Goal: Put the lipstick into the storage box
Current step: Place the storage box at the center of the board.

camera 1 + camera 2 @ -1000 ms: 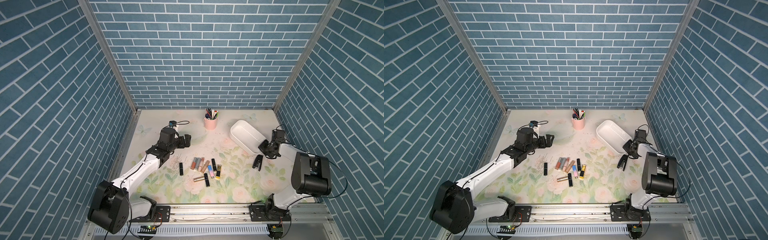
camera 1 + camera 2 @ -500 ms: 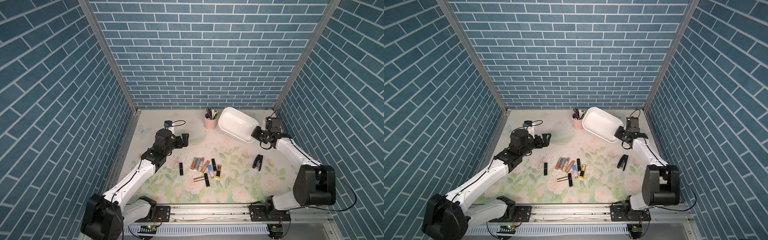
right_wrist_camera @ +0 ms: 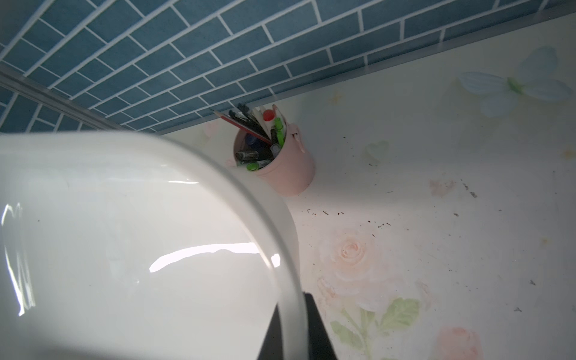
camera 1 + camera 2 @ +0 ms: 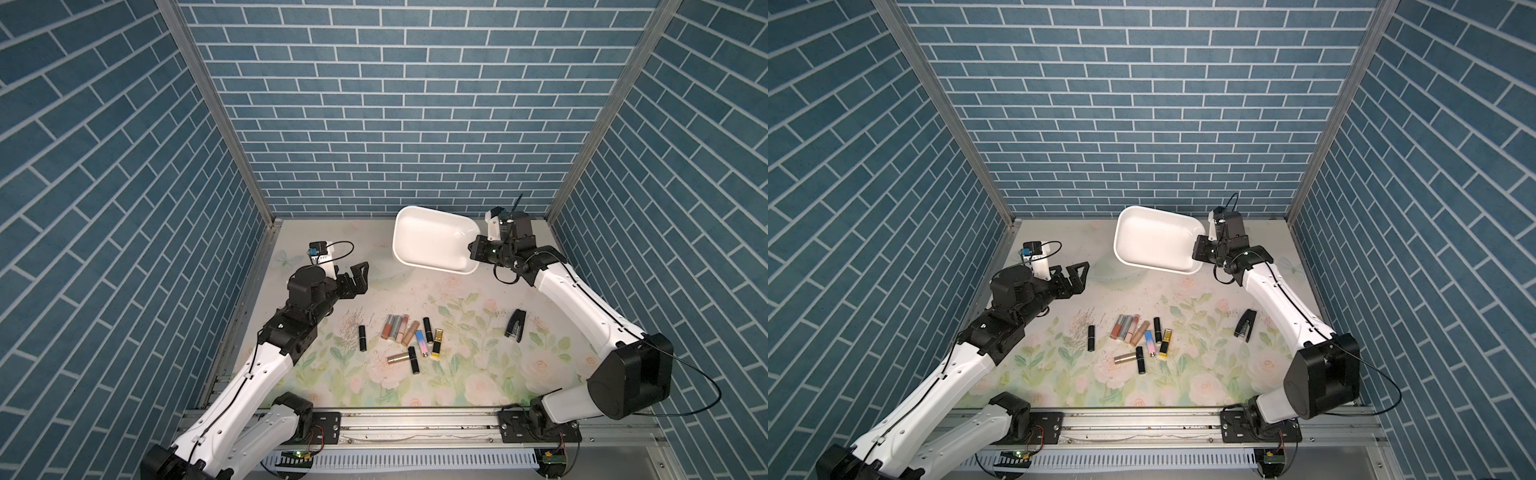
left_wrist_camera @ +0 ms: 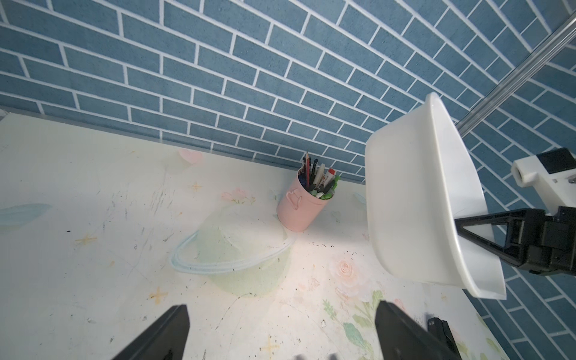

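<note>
Best, I judge, to level the storage box [image 4: 428, 239], bring it forward and set it flat just beside the lipsticks [image 4: 411, 338], clear of them and of the stapler [image 4: 515, 331]. The lipsticks lie loose on the table [image 4: 465, 374], midway along, toward its front edge. Further back, nearer the left edge, the left gripper [image 4: 358, 279] hovers spread wide, empty. By the back edge the right gripper [image 4: 473, 252] pinches the box's rim; the box hangs tilted off the table, empty, near the pink pen cup [image 5: 300, 204]
</note>
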### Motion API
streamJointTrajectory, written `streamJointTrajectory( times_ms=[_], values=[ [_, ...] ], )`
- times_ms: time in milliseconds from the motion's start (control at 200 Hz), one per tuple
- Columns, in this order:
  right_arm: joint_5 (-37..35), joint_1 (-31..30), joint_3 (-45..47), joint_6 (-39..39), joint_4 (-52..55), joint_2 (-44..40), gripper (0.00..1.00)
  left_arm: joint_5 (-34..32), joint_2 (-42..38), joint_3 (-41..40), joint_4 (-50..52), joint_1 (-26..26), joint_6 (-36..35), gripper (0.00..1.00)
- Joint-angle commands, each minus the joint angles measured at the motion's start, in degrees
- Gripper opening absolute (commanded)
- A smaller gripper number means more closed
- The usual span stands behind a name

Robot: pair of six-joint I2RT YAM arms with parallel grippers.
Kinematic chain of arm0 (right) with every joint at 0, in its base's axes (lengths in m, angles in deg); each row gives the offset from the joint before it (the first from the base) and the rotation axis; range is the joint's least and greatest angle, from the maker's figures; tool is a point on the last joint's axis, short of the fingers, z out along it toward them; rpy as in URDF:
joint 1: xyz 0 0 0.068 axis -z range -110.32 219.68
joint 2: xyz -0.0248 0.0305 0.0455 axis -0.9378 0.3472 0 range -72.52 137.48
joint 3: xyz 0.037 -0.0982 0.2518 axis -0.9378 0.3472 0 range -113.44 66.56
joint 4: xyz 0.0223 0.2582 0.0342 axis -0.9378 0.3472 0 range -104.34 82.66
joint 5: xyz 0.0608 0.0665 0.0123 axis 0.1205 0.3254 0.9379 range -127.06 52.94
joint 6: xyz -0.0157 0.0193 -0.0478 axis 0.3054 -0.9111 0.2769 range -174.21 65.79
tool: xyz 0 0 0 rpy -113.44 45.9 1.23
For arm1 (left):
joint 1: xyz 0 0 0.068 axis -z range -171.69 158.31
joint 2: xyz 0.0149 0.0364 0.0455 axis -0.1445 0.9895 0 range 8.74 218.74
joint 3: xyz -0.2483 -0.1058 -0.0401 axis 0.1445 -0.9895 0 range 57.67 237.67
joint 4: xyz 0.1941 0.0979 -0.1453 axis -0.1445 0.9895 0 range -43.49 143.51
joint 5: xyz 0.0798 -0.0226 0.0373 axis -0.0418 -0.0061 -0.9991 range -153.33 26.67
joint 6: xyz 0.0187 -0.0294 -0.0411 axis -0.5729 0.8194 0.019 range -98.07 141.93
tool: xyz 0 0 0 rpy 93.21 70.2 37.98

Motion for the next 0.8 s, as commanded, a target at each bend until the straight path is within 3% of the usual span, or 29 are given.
streamJointTrajectory(
  times_ms=[0,470,795],
  values=[
    [-1.32,-2.59,-2.46,1.04,1.72,2.39,0.0,-0.44,-1.43,1.42,2.16,0.33,0.32,1.0],
    [-4.76,-11.96,-9.71,-1.01,2.89,14.96,0.0,-8.42,-7.18,1.1,7.14,0.28,0.02,1.0],
    [-6.42,-15.34,-14.1,-2.47,3.18,25.22,0.0,-8.89,-7.35,-0.53,7.77,0.22,-0.2,0.99]
  ],
)
